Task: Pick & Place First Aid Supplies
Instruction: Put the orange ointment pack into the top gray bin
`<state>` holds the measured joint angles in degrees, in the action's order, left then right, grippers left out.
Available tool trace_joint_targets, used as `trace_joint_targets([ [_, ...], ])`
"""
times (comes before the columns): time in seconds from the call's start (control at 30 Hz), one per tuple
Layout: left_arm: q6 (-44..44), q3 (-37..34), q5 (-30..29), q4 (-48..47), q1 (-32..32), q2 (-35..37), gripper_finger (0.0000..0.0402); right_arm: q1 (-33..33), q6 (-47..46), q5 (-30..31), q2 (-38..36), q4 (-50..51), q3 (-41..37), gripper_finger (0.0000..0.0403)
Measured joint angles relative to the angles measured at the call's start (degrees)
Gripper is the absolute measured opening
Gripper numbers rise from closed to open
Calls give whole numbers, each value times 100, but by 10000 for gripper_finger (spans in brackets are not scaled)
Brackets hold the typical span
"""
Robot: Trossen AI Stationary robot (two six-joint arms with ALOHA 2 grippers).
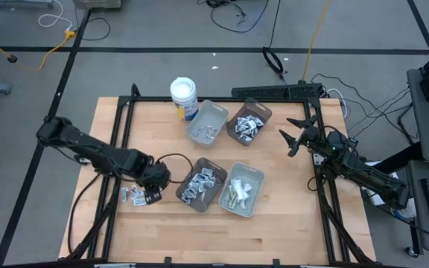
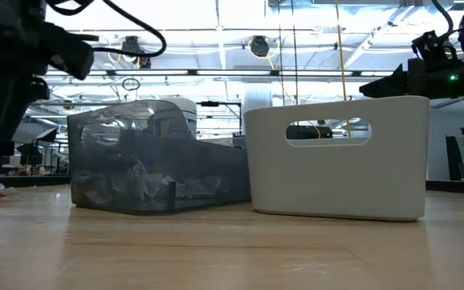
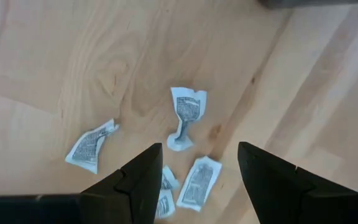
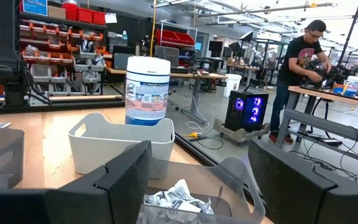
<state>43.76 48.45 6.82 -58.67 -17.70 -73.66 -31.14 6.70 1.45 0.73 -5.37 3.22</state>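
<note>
Nearest the front table edge, on the left: left gripper (image 1: 152, 192) hanging low over a small scatter of loose packets (image 1: 134, 195) on the bare wood, fingers (image 3: 143, 180) about half open, nothing between them. Seen from the left wrist: several crumpled white printed packets, one (image 3: 187, 115) lying just ahead of the fingertips, another (image 3: 91, 145) off to one side, one more (image 3: 197, 182) in the gap between the fingers, none touched. Just beside that gripper, toward the table's middle: a brown tray (image 1: 202, 184) heaped with silvery packets, and touching it a grey tray (image 1: 243, 189) with pale narrow strips. Farther back: a second grey tray (image 1: 207, 123) and a second brown tray (image 1: 249, 122), side by side, each with packets inside. Behind those, near the far edge: a white round tub (image 1: 184, 96) with a blue label. Off at the right edge, well apart from the trays: right gripper (image 1: 298, 137) raised above the table, fingers splayed wide, empty, pointed toward the rear trays. Beyond the table, in the right wrist view: a person (image 4: 299, 68) standing at a workbench.
</note>
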Motion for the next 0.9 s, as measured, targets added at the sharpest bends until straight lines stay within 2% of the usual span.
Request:
trace_joint_targets([
  [0.37, 357, -707, -585, 1018, -609, -176, 214, -1, 0, 0, -2, 0, -1, 263],
  [0.6, 661, -1215, -605, 1560, -890, -340, 214, -2, 0, 0, 0, 0, -2, 263],
  [0.8, 736, -1367, -845, 1691, -1083, -364, 213, 0, 1, 0, 0, -2, -1, 263],
  [0.9, 725, -1426, -846, 1696, -1094, -364, 193, -1, 0, 0, -1, 0, -1, 263],
])
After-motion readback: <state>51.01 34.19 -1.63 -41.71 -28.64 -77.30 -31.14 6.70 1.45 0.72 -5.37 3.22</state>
